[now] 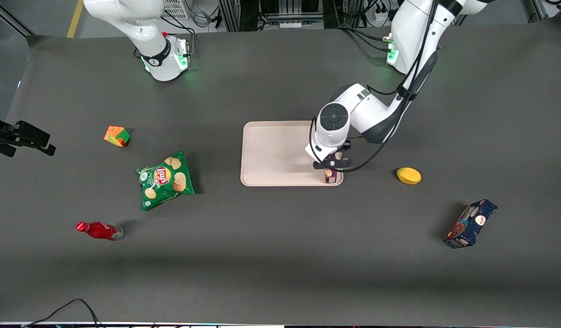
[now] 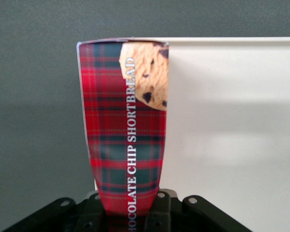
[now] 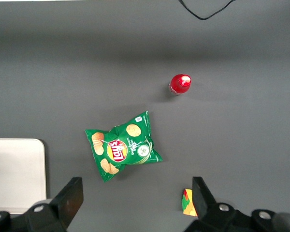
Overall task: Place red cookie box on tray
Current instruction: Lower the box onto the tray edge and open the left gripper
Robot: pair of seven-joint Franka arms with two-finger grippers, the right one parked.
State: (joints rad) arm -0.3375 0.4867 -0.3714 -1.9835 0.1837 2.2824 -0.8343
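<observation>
The long slim dark-red plaid cookie box (image 2: 125, 125) lies roughly flat with the jaws of the left arm's gripper (image 1: 331, 167) clenched on one end, its other end over the corner of the large flat pale pinkish-beige tray (image 1: 271, 152) nearest the front camera and the working arm. Around the tray on the dark grey surface (image 1: 280, 255), a yellow lemon-shaped fruit (image 1: 408, 175) lies at about three o'clock, a dark-blue cookie box (image 1: 471, 223) at four o'clock and a green crisp bag (image 1: 165, 179) at nine o'clock.

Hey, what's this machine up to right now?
The working arm's gripper is shut on a red cookie box, holding it roughly flat at the corner of the tray nearest the front camera and the working arm's end. The box hangs over the tray's edge. A chips bag, red bottle, puzzle cube, blue cookie box and a yellow fruit lie around, untouched.
</observation>
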